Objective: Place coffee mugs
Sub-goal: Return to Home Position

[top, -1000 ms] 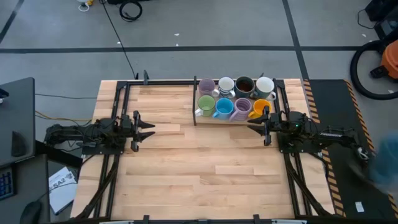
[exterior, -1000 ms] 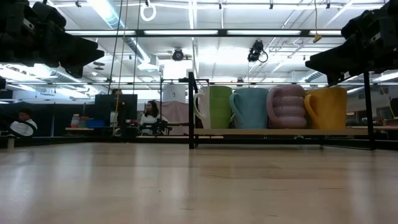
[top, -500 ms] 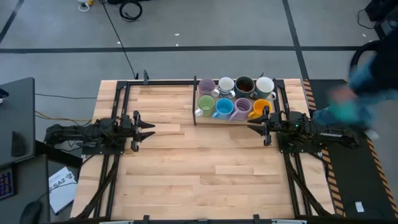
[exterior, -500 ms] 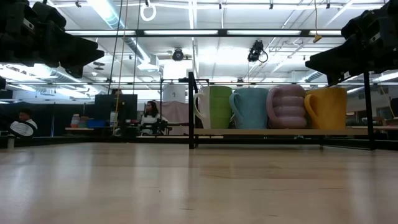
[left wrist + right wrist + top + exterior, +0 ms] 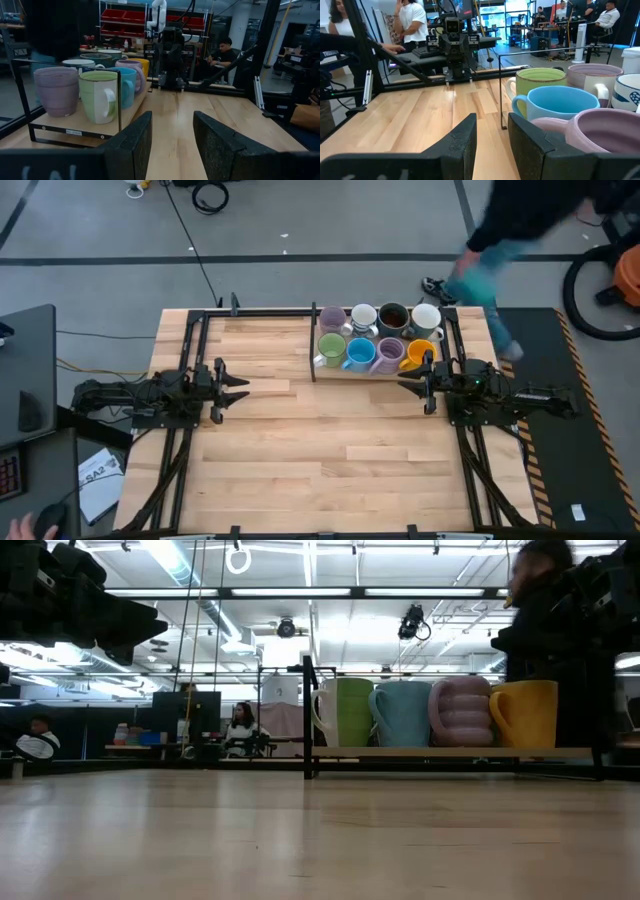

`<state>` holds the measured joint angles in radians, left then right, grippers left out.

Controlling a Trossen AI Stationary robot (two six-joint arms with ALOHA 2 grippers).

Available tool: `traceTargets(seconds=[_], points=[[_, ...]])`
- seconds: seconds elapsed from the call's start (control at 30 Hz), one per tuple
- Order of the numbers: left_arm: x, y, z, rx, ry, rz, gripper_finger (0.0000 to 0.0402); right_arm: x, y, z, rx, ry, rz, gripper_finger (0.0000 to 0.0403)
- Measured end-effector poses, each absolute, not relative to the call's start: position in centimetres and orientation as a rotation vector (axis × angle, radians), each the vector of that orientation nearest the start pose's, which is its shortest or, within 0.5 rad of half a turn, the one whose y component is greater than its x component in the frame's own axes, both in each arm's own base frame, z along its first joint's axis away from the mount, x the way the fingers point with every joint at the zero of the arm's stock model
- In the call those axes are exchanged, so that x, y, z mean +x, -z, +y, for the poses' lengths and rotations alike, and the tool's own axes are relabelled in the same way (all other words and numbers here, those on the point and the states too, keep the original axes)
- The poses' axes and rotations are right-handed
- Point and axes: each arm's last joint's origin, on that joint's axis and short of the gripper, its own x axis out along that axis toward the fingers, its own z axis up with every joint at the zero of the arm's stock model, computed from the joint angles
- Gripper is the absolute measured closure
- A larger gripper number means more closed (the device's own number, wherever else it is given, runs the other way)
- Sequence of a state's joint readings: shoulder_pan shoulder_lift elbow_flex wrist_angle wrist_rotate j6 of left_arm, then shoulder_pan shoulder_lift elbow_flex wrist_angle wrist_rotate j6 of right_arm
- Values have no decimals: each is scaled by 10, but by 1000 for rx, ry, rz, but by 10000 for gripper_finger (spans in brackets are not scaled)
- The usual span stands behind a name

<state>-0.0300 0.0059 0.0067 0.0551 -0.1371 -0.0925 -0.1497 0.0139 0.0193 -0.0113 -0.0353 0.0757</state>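
Note:
Eight mugs stand in two rows on a low shelf in a black frame [image 5: 314, 360] at the table's far middle. The far row holds a lilac mug [image 5: 333, 319], a white mug [image 5: 363, 316], a dark mug [image 5: 393, 315] and a second white mug [image 5: 426, 317]. In the near row are the green mug [image 5: 331, 347], blue mug [image 5: 360, 354], ribbed lavender mug [image 5: 388, 356] and orange mug [image 5: 418, 352]. My left gripper [image 5: 243, 383] hovers open at the table's left. My right gripper [image 5: 404, 381] is open just near of the orange mug, touching nothing.
A black rail frame [image 5: 200, 315] runs along the table's left, far and right edges. A person [image 5: 500, 240] walks past beyond the far right corner and shows dark in the low view [image 5: 545, 630]. Bare wood [image 5: 320, 440] spans the middle and near side.
Both arms have kept still and no mug has moved. The person has walked from the table's right side round toward its far right corner.

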Motion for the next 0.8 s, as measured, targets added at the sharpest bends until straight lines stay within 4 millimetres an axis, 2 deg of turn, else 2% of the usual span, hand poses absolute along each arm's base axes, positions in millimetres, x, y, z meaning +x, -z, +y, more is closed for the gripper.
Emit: traceTargets(seconds=[0.8], points=[[97,-172,1,-99,-104,-79,251,96,-168,-14,76,114,2,286]])
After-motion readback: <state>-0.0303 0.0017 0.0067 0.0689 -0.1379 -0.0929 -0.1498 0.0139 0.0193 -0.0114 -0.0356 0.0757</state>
